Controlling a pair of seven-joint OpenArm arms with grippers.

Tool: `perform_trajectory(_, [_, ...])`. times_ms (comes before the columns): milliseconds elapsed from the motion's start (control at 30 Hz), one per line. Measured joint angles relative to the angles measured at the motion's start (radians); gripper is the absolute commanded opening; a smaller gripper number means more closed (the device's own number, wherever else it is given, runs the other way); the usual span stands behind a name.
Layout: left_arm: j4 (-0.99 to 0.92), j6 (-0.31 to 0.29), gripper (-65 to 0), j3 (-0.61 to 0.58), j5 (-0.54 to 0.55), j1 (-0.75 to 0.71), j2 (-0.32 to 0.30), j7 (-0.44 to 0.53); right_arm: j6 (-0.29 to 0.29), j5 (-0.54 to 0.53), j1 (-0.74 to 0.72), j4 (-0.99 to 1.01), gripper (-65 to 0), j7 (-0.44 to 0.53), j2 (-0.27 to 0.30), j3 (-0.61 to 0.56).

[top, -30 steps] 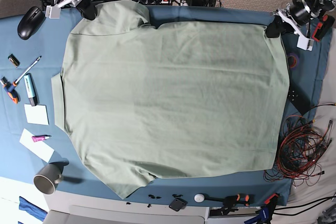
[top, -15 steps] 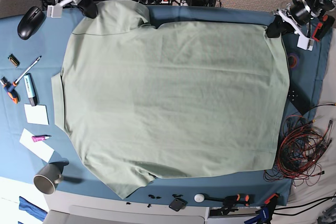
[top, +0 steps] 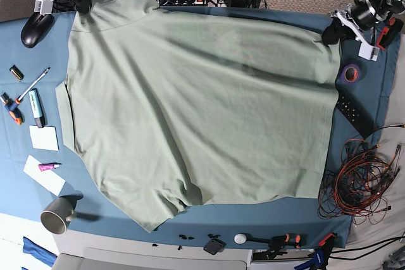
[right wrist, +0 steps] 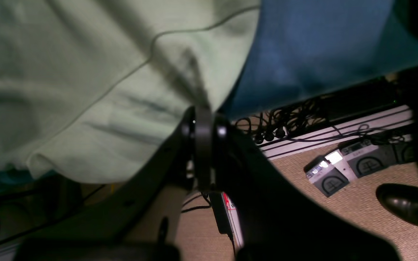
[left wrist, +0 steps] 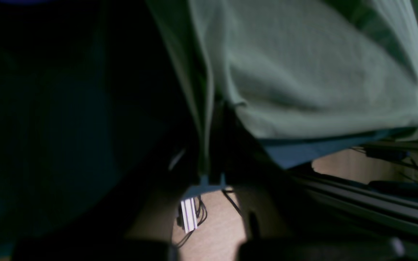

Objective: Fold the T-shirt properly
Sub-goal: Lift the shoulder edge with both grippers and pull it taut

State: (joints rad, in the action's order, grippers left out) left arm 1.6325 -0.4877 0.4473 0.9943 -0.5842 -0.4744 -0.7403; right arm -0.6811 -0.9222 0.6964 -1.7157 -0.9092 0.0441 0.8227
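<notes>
Left wrist: left gripper (left wrist: pixel 209 159) clamped on T-shirt (left wrist: pixel 303 72) edge; right wrist: right gripper (right wrist: pixel 203 119) pinching bunched T-shirt corner; base: T-shirt (top: pixel 196 105) spread over the table cloth (top: pixel 28 80), far edge lifted taut; spreading step likely, next calls for level, even pull.

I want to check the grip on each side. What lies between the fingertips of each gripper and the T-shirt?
Nothing: both wrist views show the left gripper and the right gripper shut directly on the T-shirt, pinching its edge.

The blue-clothed table (top: pixel 190 216) carries the T-shirt (top: pixel 202 105), mug (top: pixel 58 214), marker (top: pixel 37 107) and cables (top: pixel 361 181).
</notes>
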Motion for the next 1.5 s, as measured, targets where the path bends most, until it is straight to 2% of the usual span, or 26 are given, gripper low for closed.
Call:
perform_trajectory(267, [0.02, 0.0, -65.0, 0.002, 0.025, -0.051, -0.003, -0.003, 0.0, -0.021, 0.053, 0.0, -65.0, -0.004, 0.0, 0.0])
perform_trajectory(467, [0.05, 0.005, -65.0, 0.003, 0.032, -0.078, -0.003, -0.041, 0.0, -0.022, 0.08, 0.0, -65.0, -0.003, 0.0, 0.0])
perform_trajectory(667, [0.068, 0.0, -65.0, 0.005, 0.046, -0.108, -0.003, -0.076, 0.003, -0.047, 0.096, 0.0, -65.0, -0.018, -0.028, 0.0])
perform_trajectory(733, [0.064, 0.014, -65.0, -0.005, -0.006, -0.126, -0.003, -0.133, 0.003, -0.047, 0.1, 0.0, -65.0, -0.018, -0.027, 0.0])
perform_trajectory(833, [0.056, 0.019, -65.0, -0.006, -0.011, -0.161, 0.005, -0.143, 0.003, -0.047, 0.108, 0.0, -65.0, -0.027, -0.026, 0.0])
perform_trajectory(1267, [0.059, 0.019, -65.0, -0.006, -0.003, -0.158, 0.003, -0.135, 0.003, -0.074, 0.127, 0.0, -65.0, -0.045, -0.025, 0.0])
perform_trajectory(1333, [0.059, -0.005, -65.0, -0.006, -0.003, -0.158, 0.003, -0.135, 0.003, -0.074, 0.131, 0.0, -65.0, -0.045, -0.025, 0.0])
perform_trajectory(1500, [0.059, -0.003, -65.0, -0.006, 0.018, -0.158, 0.003, -0.145, 0.003, -0.078, 0.142, 0.0, -65.0, -0.064, -0.025, 0.0])
